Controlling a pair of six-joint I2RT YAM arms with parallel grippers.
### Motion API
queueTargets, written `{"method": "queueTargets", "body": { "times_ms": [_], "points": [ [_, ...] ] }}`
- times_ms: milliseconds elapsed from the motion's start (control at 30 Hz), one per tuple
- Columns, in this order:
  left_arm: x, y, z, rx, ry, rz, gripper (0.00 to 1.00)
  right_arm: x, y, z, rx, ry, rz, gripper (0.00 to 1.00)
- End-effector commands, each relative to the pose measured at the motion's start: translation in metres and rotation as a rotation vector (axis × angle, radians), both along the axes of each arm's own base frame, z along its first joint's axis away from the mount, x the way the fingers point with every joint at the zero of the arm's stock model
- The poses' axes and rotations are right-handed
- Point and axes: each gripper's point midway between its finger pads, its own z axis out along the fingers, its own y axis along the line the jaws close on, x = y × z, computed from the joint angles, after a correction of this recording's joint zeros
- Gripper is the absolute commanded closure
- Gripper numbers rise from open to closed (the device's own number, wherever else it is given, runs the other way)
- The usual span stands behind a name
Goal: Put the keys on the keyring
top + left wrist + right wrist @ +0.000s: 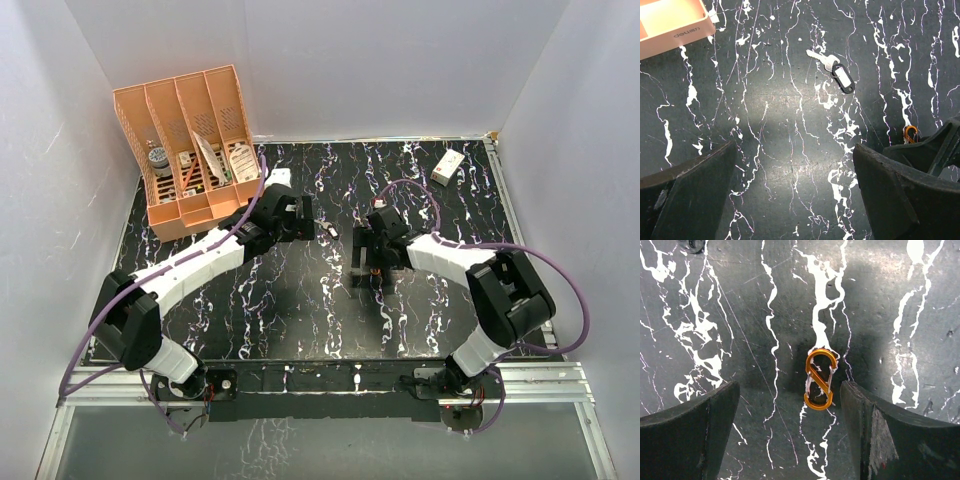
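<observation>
The keys (832,70) are a small silver key on a black tag with a white label. They lie flat on the black marble table, ahead of my left gripper (795,165), which is open and empty. In the top view the keys (329,232) lie just right of the left gripper (308,222). The keyring (820,379) is a small orange S-shaped clip lying flat. It sits between and just ahead of the open fingers of my right gripper (790,410), closer to the right finger and not touching it. The keyring also shows in the left wrist view (910,134).
A large orange slotted organizer (190,150) with small items stands at the back left; its corner shows in the left wrist view (670,25). A white box with a red mark (447,165) lies at the back right. The right gripper (366,258) hovers close to the left one.
</observation>
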Motion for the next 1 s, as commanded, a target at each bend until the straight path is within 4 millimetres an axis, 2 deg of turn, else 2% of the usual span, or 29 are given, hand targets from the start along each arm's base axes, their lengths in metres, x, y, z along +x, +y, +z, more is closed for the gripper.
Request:
{"method": "queueTargets", "body": {
  "times_ms": [0, 567, 900, 967],
  "points": [
    [-0.001, 0.006, 0.016, -0.022, -0.038, 0.005, 0.01, 0.016, 0.018, 0.009, 0.045, -0.051, 0.014, 0.20],
    [-0.002, 0.014, 0.016, -0.008, -0.042, 0.018, 0.01, 0.008, 0.069, 0.020, 0.086, -0.051, 0.074, 0.20],
    [-0.005, 0.025, 0.023, -0.002, -0.060, 0.036, 0.01, 0.002, 0.115, 0.028, 0.128, -0.050, 0.128, 0.20],
    [-0.006, 0.028, 0.023, 0.002, -0.062, 0.040, 0.01, 0.001, 0.124, 0.022, 0.123, -0.037, 0.139, 0.20]
  ]
}}
